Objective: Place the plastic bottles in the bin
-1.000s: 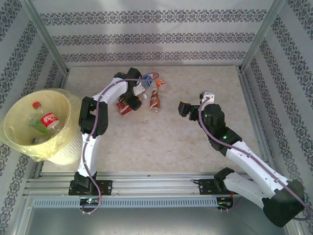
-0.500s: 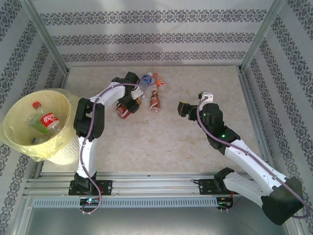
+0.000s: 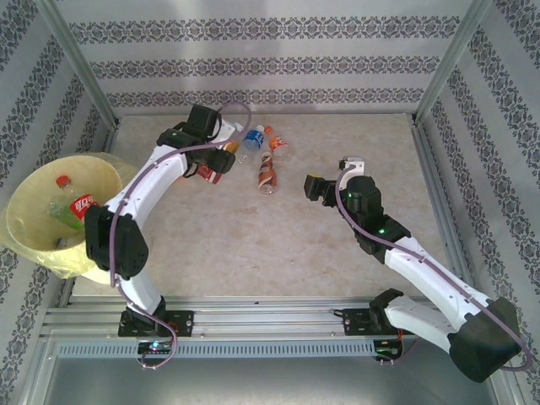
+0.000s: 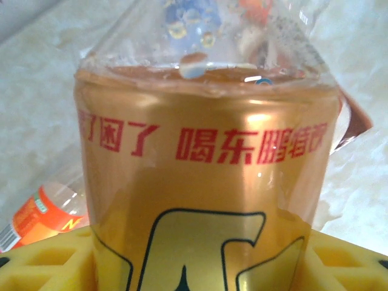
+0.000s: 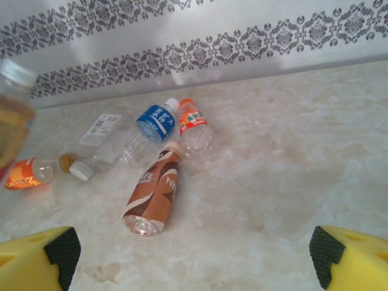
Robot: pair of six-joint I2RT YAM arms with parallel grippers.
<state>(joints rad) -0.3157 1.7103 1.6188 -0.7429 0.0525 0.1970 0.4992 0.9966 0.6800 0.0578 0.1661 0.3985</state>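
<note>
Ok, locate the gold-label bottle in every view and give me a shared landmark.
Top external: gold-label bottle, down-left of the blue-label bottle.
Left wrist: centre, very close.
Right wrist: far left edge, blurred.
Shared landmark: the blue-label bottle, lying to its right in the top external and right wrist views.

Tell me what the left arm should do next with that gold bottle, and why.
Probably carry it left toward the bin and release it there. The left gripper looks closed around the gold-labelled bottle, with its yellow pads on both sides. The bin stands open to the left, with bottles already inside.
</note>
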